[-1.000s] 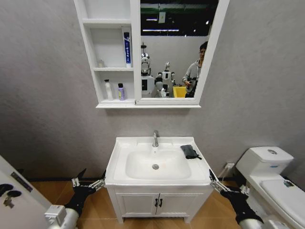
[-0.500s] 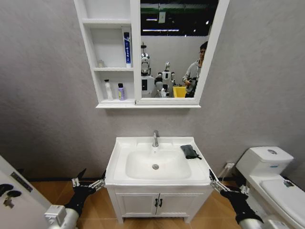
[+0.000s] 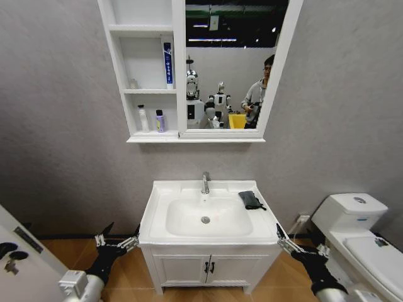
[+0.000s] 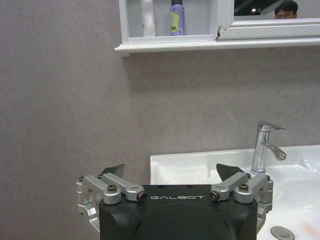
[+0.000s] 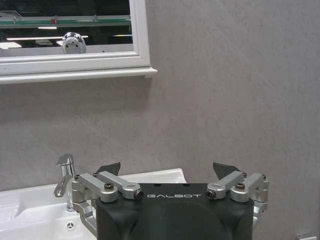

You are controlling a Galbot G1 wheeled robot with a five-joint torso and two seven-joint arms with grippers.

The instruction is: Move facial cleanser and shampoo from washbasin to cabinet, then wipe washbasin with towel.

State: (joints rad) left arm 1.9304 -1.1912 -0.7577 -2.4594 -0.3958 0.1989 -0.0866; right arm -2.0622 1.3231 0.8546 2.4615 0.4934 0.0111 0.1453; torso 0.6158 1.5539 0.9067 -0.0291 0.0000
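Note:
The white washbasin with its chrome tap stands in the middle of the head view. The dark folded towel lies on its right rim. On the lowest shelf of the cabinet stand a white bottle and a purple bottle; I cannot tell which is the facial cleanser and which the shampoo. My left gripper hangs open, low beside the washbasin's left front corner. My right gripper is open beside the right front corner. Both are empty.
A white toilet stands close on the right, just past my right gripper. A white two-door vanity carries the washbasin. A blue tube leans on the cabinet's middle shelf. A grey wall is behind everything.

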